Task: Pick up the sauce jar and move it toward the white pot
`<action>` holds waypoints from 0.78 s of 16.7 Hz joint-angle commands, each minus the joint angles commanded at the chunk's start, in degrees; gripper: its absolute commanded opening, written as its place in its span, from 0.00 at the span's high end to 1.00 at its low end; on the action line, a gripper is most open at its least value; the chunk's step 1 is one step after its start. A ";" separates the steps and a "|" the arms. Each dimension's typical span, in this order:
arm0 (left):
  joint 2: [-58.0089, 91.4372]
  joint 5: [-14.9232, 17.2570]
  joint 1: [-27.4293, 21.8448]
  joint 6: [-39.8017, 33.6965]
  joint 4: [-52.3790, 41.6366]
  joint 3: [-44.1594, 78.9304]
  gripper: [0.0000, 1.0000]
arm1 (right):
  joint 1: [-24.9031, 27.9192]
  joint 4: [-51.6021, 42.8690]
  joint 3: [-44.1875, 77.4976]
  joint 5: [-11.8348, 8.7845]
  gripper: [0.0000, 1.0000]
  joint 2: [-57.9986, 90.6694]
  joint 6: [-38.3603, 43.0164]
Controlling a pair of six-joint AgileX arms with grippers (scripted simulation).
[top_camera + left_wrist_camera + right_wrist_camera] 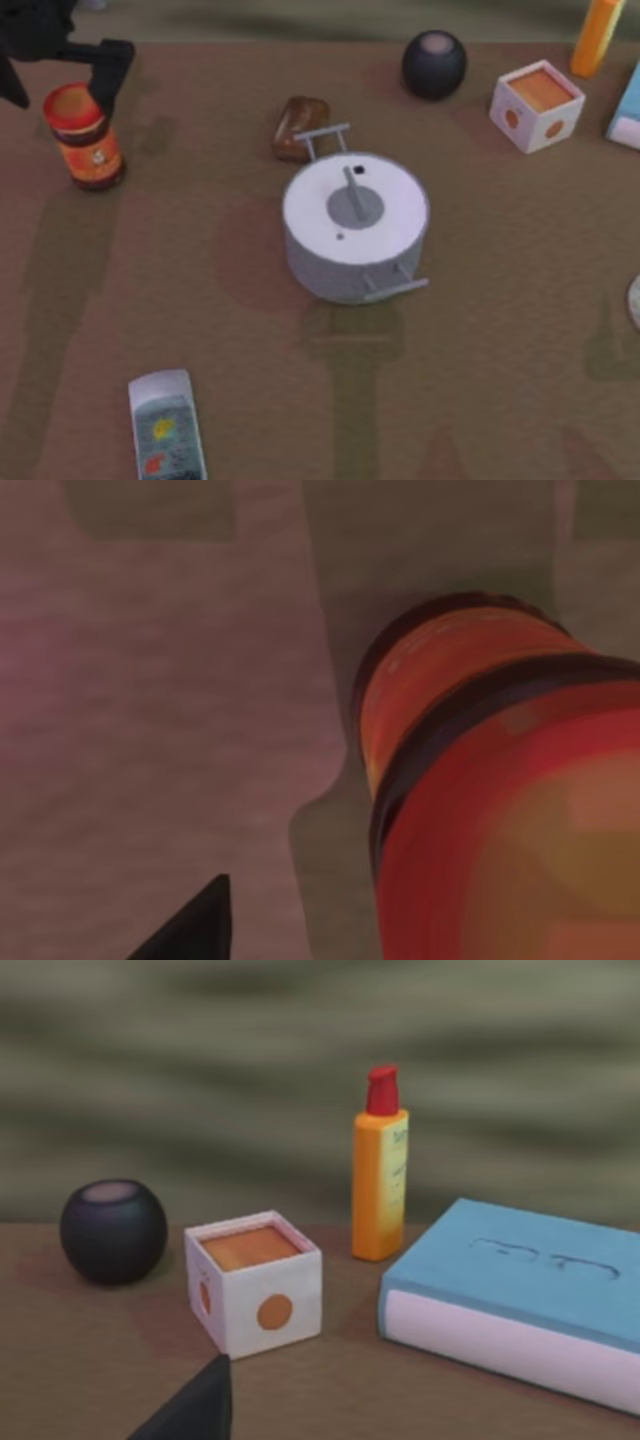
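Left gripper (85,75), black two-finger: upper left of top view, over lid of sauce jar (83,135), small cylinder, red-orange lid, orange label, dark contents. Finger opening and grip: cannot tell. Jar upright, long axis vertical, at gripper's fingertips. White pot (354,222), large round lidded, grey knob: frame centre, well right of jar and slightly lower. Left arm nearer. Right arm out of top view.

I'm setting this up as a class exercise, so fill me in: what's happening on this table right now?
The left gripper is at the sauce jar near the table's far left, its dark fingers around the lid. The jar stands well apart from the white pot at the centre. The right arm is off to the right, facing the white cube and blue book.
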 joint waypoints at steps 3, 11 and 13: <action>-0.02 0.01 -0.31 -0.06 0.27 -0.32 0.00 | 0.00 0.00 0.00 0.00 0.00 0.00 0.00; -2.66 -0.05 -0.06 -0.08 13.04 -15.84 0.00 | 0.00 0.00 0.00 0.00 0.00 0.00 0.00; -2.84 -0.05 -0.05 -0.07 14.10 -16.94 0.00 | 0.00 0.00 0.00 0.00 0.00 0.00 0.00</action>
